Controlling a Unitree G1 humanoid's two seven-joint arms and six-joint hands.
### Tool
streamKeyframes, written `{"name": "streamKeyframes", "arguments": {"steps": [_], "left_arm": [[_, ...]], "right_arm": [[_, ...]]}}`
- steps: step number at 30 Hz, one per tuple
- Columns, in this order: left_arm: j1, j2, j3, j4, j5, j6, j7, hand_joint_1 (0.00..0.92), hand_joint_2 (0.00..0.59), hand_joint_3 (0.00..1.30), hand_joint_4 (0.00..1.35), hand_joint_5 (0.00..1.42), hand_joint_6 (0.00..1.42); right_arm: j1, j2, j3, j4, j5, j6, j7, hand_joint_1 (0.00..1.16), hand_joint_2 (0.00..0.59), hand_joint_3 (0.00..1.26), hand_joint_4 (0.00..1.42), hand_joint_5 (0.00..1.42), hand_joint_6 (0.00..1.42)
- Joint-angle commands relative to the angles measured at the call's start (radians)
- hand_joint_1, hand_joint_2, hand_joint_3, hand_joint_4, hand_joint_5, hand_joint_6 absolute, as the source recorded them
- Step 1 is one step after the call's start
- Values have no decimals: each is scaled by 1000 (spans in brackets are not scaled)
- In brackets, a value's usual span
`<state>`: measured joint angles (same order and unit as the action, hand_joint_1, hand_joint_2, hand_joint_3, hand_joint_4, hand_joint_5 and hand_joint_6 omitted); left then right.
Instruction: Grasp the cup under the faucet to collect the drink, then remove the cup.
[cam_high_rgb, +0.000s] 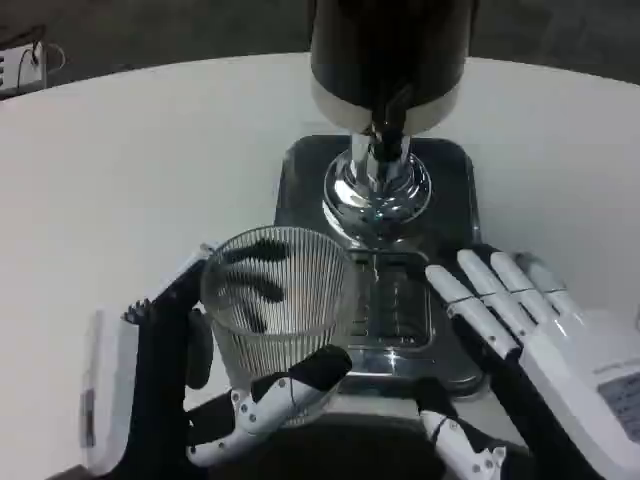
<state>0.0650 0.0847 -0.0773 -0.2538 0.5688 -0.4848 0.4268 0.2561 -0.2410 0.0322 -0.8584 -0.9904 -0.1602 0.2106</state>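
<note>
At the bottom left of the frame you have the left hand (190, 390) wrapped around the cup (275, 325): its thumb crosses the near side of the glass low down, and the dark fingers show through the wall on the far side, so the cup is held. The cup is a clear tumbler with fine vertical ribs all around its wall and a round open mouth; you cannot tell from here whether any liquid is in it. It sits in the lower middle of the picture, left of the drip grate (395, 305) and overlapping the near left corner of the dark glossy base tray (455, 170), not under the faucet (388, 125). At the lower right, your right hand (520, 340) lies with its fingers straight and spread apart, holding nothing, the fingertips reaching over the right edge of the tray beside the grate. Farther up, in the centre, a chrome pedestal (378, 190) rises from the tray, and above it the faucet hangs from the dark body of the dispenser (390, 50) at the top edge. All of this stands on the white table (120, 170).
</note>
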Motion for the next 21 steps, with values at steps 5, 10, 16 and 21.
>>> {"name": "streamKeyframes", "arguments": {"steps": [5, 10, 16, 21], "left_arm": [[-7, -1, 0, -9, 14, -31, 10, 708, 113, 983, 1054, 1293, 1424], [-7, -4, -3, -11, 21, -34, 11, 708, 113, 983, 1054, 1293, 1424], [-10, -3, 3, -1, 11, -32, 8, 708, 113, 978, 1054, 1293, 1424], [-22, -8, -1, 11, 16, -32, 13, 708, 113, 975, 1054, 1293, 1424]], "right_arm": [[4, 3, -6, -4, 15, 0, -4, 112, 528, 87, 0, 0, 0], [1, 4, -8, -7, 15, 2, -2, 112, 528, 87, 0, 0, 0], [0, 8, -8, -8, 12, 7, 1, 112, 528, 87, 0, 0, 0], [6, 13, -9, -13, 8, 11, 1, 112, 528, 87, 0, 0, 0]]}}
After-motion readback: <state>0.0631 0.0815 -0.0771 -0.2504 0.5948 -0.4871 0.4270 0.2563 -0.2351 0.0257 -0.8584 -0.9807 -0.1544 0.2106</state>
